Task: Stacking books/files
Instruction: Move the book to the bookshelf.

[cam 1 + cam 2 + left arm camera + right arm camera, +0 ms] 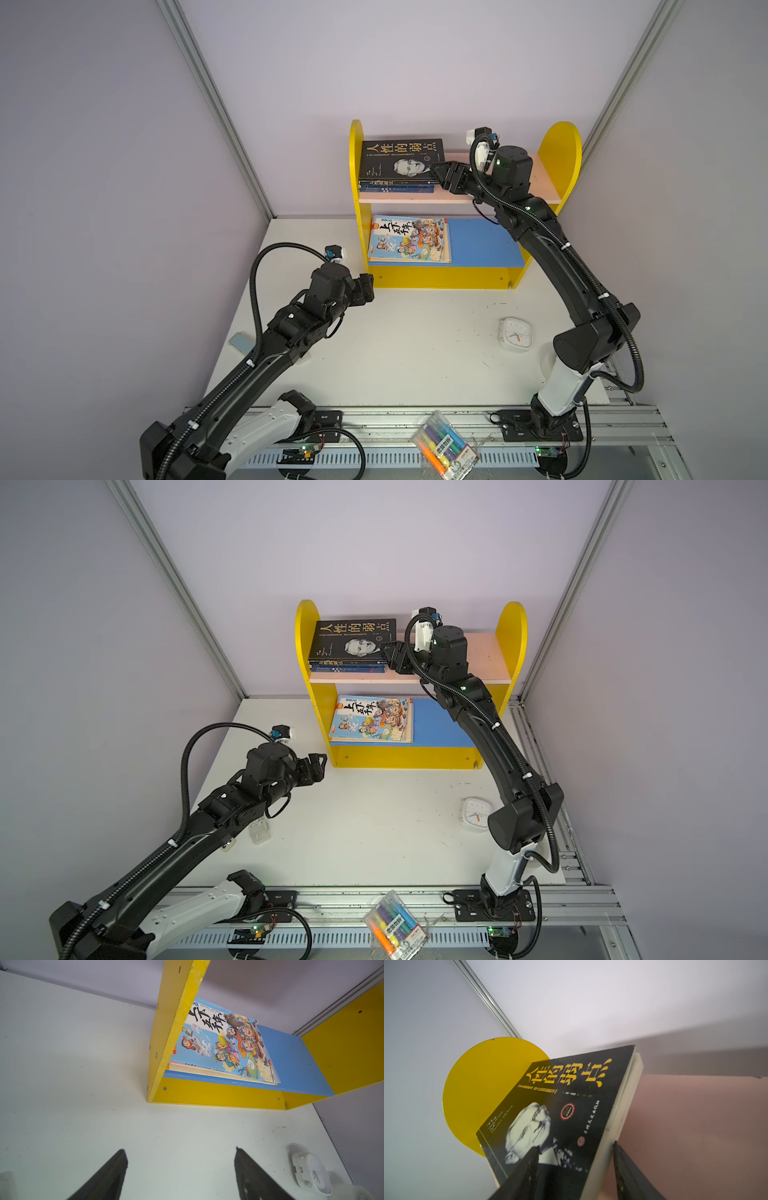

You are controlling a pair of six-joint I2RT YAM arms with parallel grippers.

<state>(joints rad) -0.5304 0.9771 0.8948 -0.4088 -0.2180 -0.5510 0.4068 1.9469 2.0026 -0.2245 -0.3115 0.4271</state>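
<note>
The right end effector [575, 1145] stood partly open at the edge of the black book [401, 160], one finger over its cover and one at the page edge; I cannot tell if it really gripped. This book lay on navy books [395, 188] on the pink upper shelf [457, 196]. The blue cartoon book [409, 239] lay flat on the blue lower shelf [484, 245]. The left end effector [180, 1149] was wide and empty over the worktop [62, 1084].

Covers of navy books [397, 189] under black book [401, 160] hidden, count unclear.
</note>
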